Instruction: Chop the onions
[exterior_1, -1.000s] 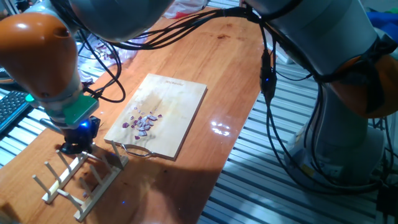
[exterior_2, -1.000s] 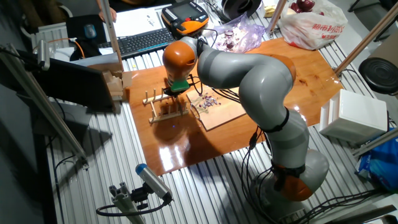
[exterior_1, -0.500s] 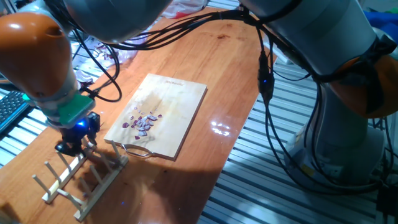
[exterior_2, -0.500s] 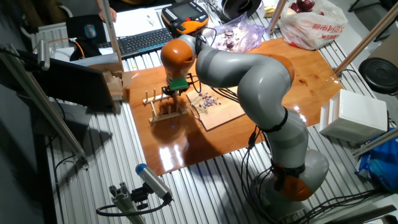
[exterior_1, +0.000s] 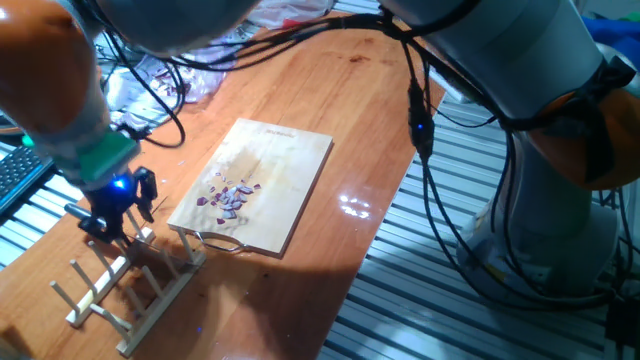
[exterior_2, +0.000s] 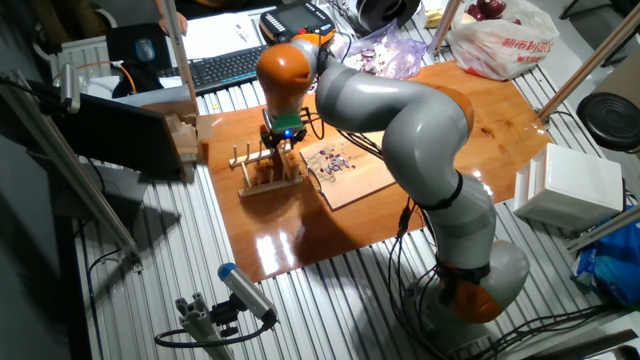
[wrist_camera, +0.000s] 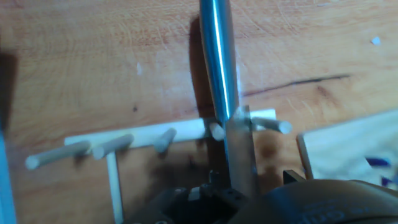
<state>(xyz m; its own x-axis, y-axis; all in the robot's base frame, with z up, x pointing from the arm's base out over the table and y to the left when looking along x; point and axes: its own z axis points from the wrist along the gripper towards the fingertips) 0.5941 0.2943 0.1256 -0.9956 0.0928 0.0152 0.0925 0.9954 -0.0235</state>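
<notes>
The onions (exterior_1: 232, 196) lie as a cluster of tiny purple-and-white diced bits on the wooden cutting board (exterior_1: 290, 165), also seen in the other fixed view (exterior_2: 333, 163). My gripper (exterior_1: 112, 218) hangs just above the wooden dowel rack (exterior_1: 120, 290), left of the board, and its jaws look spread with nothing in them. In the hand view a steel-handled knife (wrist_camera: 216, 56) rests between the rack's dowels (wrist_camera: 155, 134), its blade toward the camera. The board's corner (wrist_camera: 336, 149) shows at the right.
A clear bag of purple onion scraps (exterior_2: 385, 55) lies at the table's far side. A keyboard (exterior_2: 225, 65), a teach pendant (exterior_2: 298, 25) and a red-printed bag (exterior_2: 495, 40) sit beyond. A cardboard box (exterior_2: 185, 135) stands left of the rack.
My gripper has risen off the rack. The diced onions and the board have not moved.
</notes>
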